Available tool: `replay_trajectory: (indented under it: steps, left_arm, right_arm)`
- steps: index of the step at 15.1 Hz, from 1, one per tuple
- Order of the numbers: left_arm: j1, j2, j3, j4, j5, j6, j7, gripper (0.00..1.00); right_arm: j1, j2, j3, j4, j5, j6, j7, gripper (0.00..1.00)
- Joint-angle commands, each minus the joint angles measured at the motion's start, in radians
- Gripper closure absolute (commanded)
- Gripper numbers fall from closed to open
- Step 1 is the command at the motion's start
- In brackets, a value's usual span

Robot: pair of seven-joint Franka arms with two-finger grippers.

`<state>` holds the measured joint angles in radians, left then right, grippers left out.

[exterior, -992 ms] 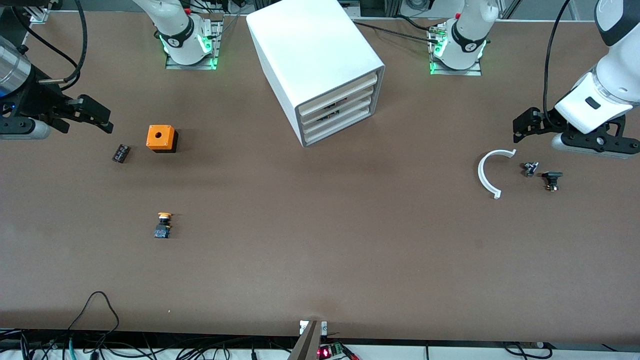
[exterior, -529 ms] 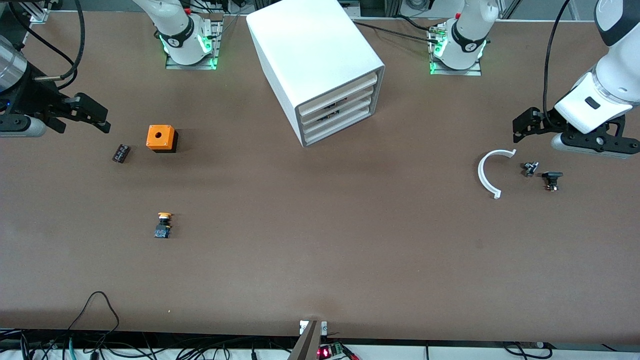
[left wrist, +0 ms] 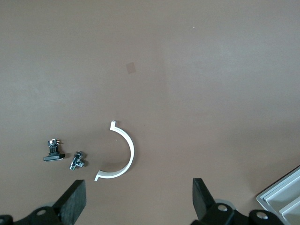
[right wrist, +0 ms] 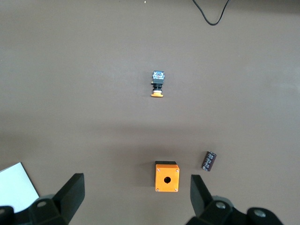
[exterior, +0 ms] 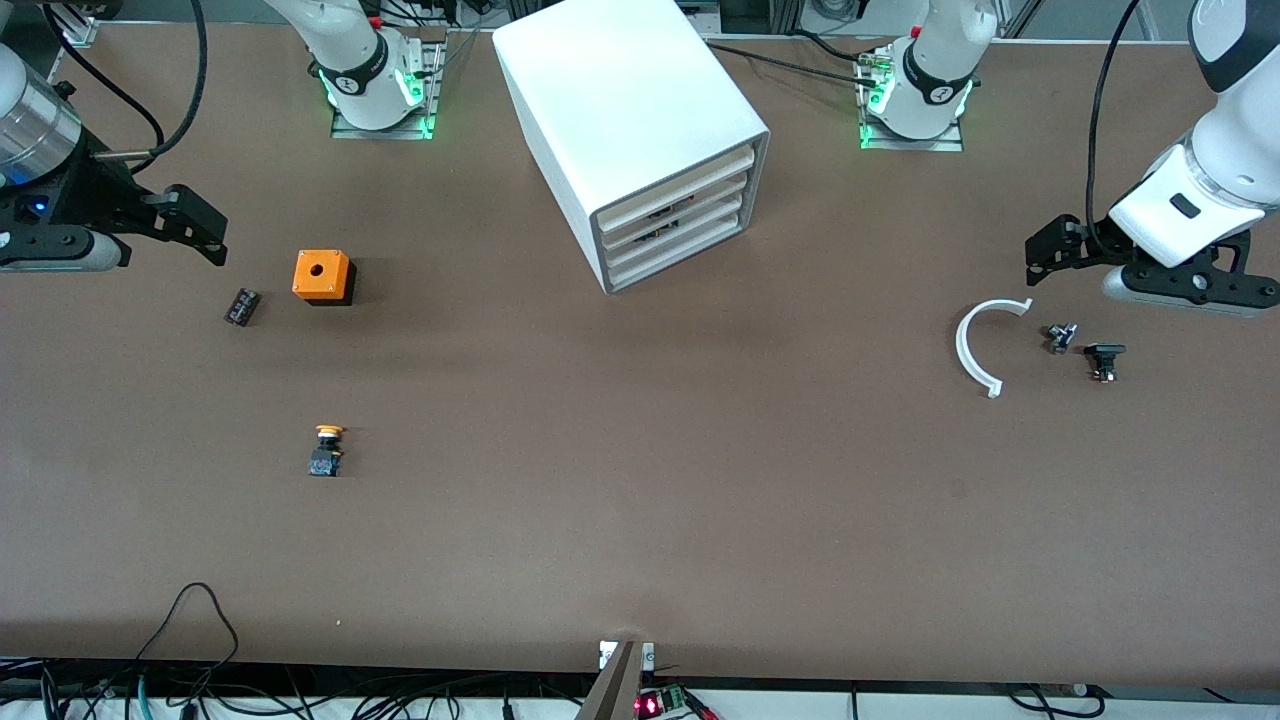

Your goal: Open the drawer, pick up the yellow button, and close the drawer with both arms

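The topmost drawer (exterior: 676, 182) of the white cabinet (exterior: 625, 110) is shut. The orange-capped button (exterior: 326, 451) lies on the table, nearer the camera than the orange cube (exterior: 322, 276). The right gripper (exterior: 190, 225) and left gripper (exterior: 1045, 250) are held over the table with jaws spread, empty. The button could be tipped by an off-centre pinch.

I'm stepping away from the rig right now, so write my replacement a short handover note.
Left gripper: open, empty, over the table by the white arc piece.
Right gripper: open, empty, near the orange cube.
Button: on the open table, nearer the front camera than the cube.
Drawer: topmost in the cabinet, shut.
Done: button is out, drawer closed.
Left: judging by this, nothing obvious; confirm.
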<state>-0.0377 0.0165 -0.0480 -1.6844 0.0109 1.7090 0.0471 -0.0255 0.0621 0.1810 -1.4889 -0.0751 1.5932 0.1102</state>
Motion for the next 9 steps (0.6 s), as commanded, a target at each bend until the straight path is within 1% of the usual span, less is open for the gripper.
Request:
replay_trajectory:
  steps: [1, 4, 6, 9]
  left_arm:
    - [-0.001, -0.015, 0.002, -0.006, -0.015, -0.011, 0.017, 0.00]
    - [-0.001, -0.015, 0.002, -0.006, -0.015, -0.011, 0.017, 0.00]
    - [-0.001, -0.015, 0.002, -0.006, -0.015, -0.011, 0.017, 0.00]
    - [-0.001, -0.015, 0.002, -0.006, -0.015, -0.011, 0.017, 0.00]
  right_arm:
    - [0.002, 0.019, 0.000, 0.033, -0.015, -0.022, -0.009, 0.00]
    - [-0.008, 0.025, -0.008, 0.042, -0.003, -0.024, -0.012, 0.00]
    - [-0.011, 0.031, -0.012, 0.064, 0.035, -0.027, -0.011, 0.00]
    - [-0.016, 0.038, -0.040, 0.068, 0.081, -0.027, -0.011, 0.00]
